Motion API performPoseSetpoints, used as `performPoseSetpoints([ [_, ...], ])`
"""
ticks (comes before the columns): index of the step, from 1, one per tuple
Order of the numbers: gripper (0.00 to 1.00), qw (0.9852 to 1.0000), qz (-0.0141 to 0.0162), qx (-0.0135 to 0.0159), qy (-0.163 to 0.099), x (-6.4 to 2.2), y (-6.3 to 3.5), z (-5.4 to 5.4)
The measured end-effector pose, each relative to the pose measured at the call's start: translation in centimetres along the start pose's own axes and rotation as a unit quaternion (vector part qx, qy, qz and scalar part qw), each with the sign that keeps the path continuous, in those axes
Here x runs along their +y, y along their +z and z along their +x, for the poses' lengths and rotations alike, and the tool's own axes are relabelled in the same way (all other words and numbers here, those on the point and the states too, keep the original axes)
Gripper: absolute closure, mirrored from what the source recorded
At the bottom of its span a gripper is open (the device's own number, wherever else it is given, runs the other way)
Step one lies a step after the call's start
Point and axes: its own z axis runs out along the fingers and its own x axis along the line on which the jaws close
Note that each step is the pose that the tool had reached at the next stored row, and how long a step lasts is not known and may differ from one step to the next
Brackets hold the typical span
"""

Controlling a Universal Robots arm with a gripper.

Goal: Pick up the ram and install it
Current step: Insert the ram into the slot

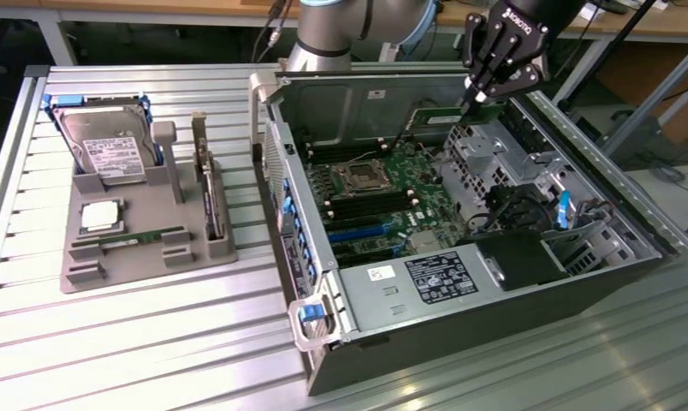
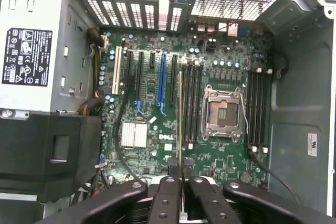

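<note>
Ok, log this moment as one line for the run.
claw: shut on ram | ram: held above motherboard, over open case | install: not yet seated in a slot

Wooden bench (image 1: pixel 675 24) stands behind ribbed metal table (image 1: pixel 149 342).

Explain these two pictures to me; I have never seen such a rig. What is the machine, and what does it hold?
A robot arm ends in a black gripper. One picture comes from a camera off the arm, the other from one on its wrist. On the metal table sit an open computer case and a grey tray with a hard drive and a silver chip. The gripper is shut on the ram, a thin green stick, above the motherboard.
</note>
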Motion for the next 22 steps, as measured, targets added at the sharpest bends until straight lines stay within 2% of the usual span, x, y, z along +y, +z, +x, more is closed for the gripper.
performPoseSetpoints([
  [7, 0.87, 1.0, 0.0, -0.0001, 0.0, 0.54, 0.73, 0.0],
  [22, 0.87, 1.0, 0.0, -0.0003, 0.0, 0.56, 2.1, 0.0],
])
